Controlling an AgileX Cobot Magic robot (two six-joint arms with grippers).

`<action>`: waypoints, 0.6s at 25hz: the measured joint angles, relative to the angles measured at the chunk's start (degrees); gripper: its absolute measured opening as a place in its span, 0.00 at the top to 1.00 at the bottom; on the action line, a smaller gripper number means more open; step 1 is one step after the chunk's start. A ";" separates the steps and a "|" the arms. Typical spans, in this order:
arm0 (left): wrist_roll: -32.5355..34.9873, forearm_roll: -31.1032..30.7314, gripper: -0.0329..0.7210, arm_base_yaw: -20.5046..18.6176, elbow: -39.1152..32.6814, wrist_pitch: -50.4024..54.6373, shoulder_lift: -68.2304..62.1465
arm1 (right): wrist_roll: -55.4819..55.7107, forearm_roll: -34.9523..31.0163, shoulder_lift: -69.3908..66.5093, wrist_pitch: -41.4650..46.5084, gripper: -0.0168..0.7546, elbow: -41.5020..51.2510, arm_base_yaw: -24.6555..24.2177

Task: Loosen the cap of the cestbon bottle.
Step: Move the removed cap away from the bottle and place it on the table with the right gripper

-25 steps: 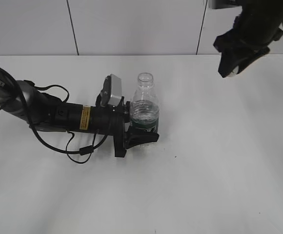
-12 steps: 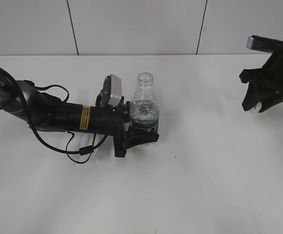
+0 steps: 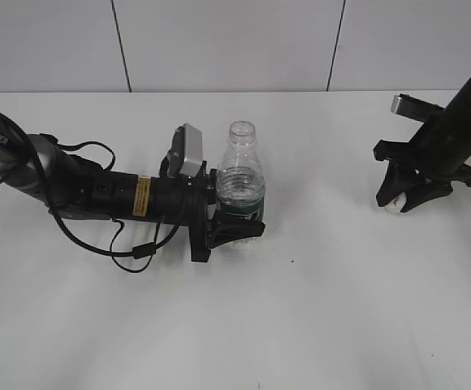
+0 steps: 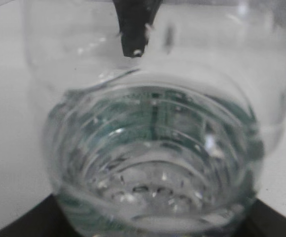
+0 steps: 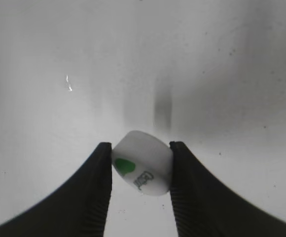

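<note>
Since a second ago the right claw (image 3: 395, 201) has swung down from high above to the counter (image 3: 341, 309), its jaws pinching the white cap (image 5: 142, 169), green leaf and unreadable print showing, well right of the open, upright cestbon bottle (image 3: 240, 188) clamped by the left claw (image 3: 234, 230).

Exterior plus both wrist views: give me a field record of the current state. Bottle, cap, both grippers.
bottle: upright on the table, mouth open, no cap on it
water: partly filled
cap: off the bottle, far to its right, low by the table; contact with the table unclear
left gripper: shut on bottle at the label band
right gripper: shut on cap, fingers on both sides of it
</note>
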State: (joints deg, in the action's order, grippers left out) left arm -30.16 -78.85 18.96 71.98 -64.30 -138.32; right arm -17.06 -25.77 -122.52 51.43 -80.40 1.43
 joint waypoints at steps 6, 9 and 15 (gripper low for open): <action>0.00 0.00 0.42 0.00 0.00 0.00 0.00 | 0.43 0.19 -0.13 -0.49 0.62 0.00 0.00; 0.00 0.00 0.42 0.00 0.00 0.00 0.00 | 1.98 1.54 -0.13 -0.56 0.62 0.00 0.00; 0.00 0.00 0.42 0.00 0.00 0.00 0.00 | 3.12 2.64 -0.13 -0.56 0.62 0.00 0.00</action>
State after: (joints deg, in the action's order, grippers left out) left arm -30.16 -78.85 18.96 71.98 -64.30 -138.32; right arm -13.94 -23.13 -122.65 50.87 -80.40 1.43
